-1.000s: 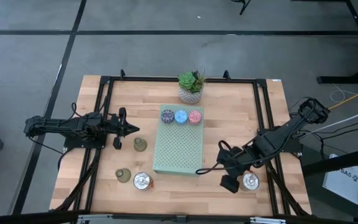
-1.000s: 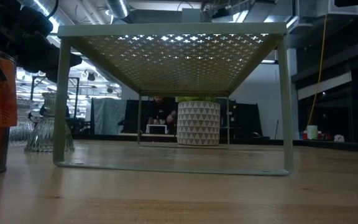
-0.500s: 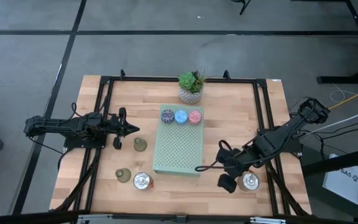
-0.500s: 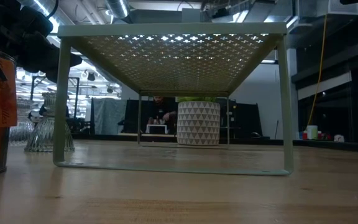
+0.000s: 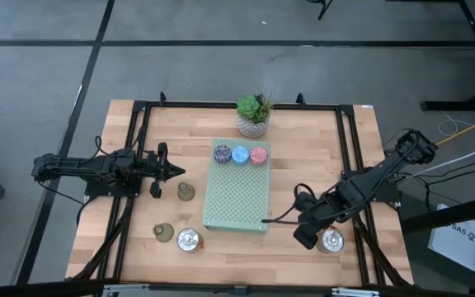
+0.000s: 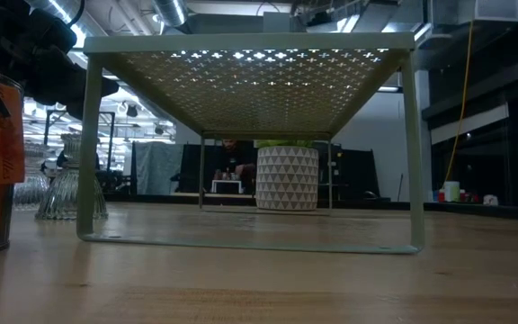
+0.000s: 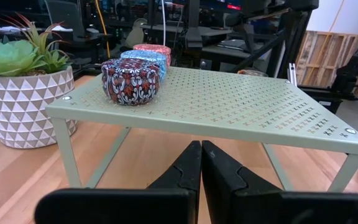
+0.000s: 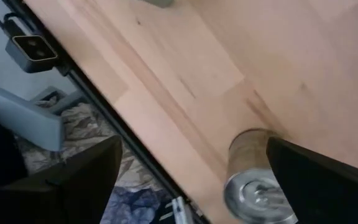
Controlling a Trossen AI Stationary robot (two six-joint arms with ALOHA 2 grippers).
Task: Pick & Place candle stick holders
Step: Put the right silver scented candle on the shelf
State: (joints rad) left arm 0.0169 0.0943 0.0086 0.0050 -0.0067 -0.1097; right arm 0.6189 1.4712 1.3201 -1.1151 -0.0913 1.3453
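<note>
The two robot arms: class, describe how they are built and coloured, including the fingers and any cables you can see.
Both arms are black, made of slim jointed segments. The left gripper ends in two dark, wedge-shaped fingers tapering to narrow tips. The right gripper has two broad, flat black fingers. A thin black cable loops near the right arm's wrist. No markings are visible on either arm.

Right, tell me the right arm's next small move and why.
Probably ease the open right gripper toward the silver holder until its fingers straddle it, then close. The jaws stand wide and empty, the holder sits just beside them near the table's front edge, and the right wrist view shows it off to one finger's side, not yet centred. The left gripper waits shut.
</note>
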